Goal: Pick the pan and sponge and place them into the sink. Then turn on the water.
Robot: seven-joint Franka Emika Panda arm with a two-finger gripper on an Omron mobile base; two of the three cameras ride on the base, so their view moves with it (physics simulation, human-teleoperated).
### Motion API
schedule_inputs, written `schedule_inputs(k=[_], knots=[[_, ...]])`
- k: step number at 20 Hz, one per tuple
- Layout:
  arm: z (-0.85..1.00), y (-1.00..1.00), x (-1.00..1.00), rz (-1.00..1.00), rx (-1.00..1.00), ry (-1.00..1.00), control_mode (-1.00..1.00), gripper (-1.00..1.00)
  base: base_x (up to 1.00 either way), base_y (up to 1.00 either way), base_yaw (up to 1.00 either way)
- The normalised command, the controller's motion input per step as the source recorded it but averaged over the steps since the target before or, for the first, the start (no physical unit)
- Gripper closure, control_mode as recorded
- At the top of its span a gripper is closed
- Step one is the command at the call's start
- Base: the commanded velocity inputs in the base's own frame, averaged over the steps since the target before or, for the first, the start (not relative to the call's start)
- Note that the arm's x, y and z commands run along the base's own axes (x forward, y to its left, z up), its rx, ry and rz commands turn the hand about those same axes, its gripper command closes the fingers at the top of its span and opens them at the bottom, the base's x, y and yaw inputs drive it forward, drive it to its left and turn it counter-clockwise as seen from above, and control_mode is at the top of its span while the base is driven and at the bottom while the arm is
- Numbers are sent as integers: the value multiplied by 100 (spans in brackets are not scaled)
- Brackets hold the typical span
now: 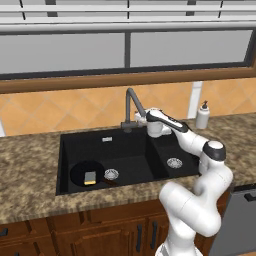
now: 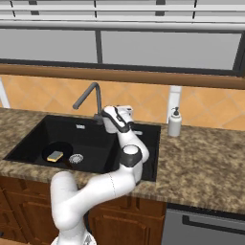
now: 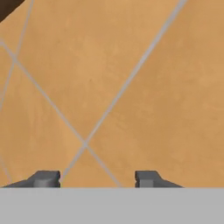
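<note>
Claw (image 3: pixel 97 178) tips stand apart with nothing between them, facing bare orange wall tiles (image 3: pixel 131 87); partly open and empty is my reading, though from the base cameras the hand is too small to confirm. Nearest the robot, the pan (image 1: pixel 87 173) lies in the large basin of the sink (image 1: pixel 67 145), at about 8 o'clock from the claw in the left base view, with the sponge (image 1: pixel 90 177) resting on it. So both items seem already placed. Farther back, the faucet (image 1: pixel 131 107) rises at the rear rim, and the claw sits just beside its base, at roughly 3 o'clock from it. No water runs yet. A soap dispenser (image 1: pixel 202 116) stands on the bench (image 1: pixel 30 160) beyond.
</note>
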Motion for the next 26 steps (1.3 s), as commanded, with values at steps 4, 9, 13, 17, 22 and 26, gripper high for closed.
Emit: schedule_inputs(k=[4,9,13,17,22,26], knots=[[-44,-9,24,0,0,1,-100,100,0,0,0],[-41,-57,8,0,1,3,-100,100,0,0,0],[-46,-86,0,0,2,6,-100,100,0,0,0],[-51,-92,4,-1,0,10,-100,100,0,0,0],[-53,-92,11,-4,0,15,-100,100,0,0,0],[-47,-89,1,-3,0,11,-100,100,0,0,0]])
